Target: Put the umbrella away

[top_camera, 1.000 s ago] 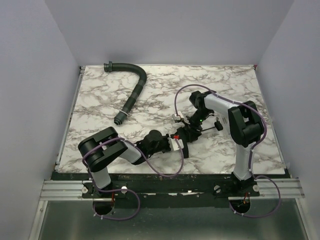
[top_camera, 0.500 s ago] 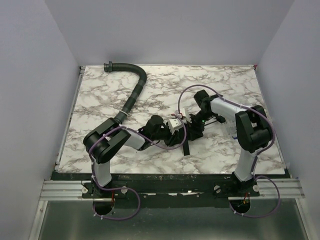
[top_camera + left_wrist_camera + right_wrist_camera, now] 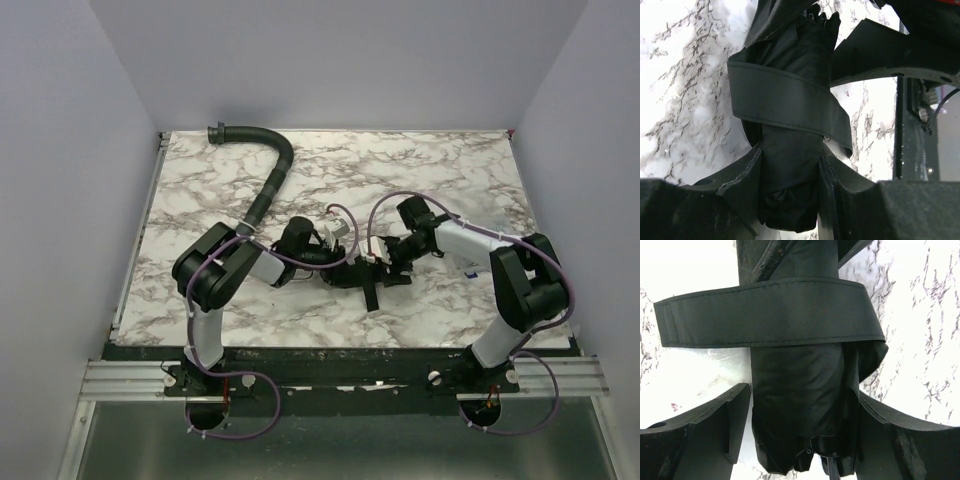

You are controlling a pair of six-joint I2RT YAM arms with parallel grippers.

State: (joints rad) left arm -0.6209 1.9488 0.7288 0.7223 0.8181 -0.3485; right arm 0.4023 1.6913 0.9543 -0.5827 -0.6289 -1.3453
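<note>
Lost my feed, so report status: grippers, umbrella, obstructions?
Left gripper shut on folded umbrella. Right gripper open, straddling it. Ribbed hose lies apart, far left.

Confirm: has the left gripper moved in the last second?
Yes. The left gripper turned, but its fingers stayed at the umbrella.

Left arm (image 3: pixel 215 268) is now swung away from the near edge of the table (image 3: pixel 450 170). Its elbow sits farther in, close to the lower end of the hose (image 3: pixel 272 175), and its wrist is farther from the near edge than a second ago.

Right arm (image 3: pixel 528 285): the elbow is now farther right and nearer the table's front edge, with the forearm stretched out lower.

Right hand (image 3: pixel 800 427) is spread wider than a second ago. One finger (image 3: pixel 735 415) now stands clear of the umbrella (image 3: pixel 800 365), with bare table between them.
</note>
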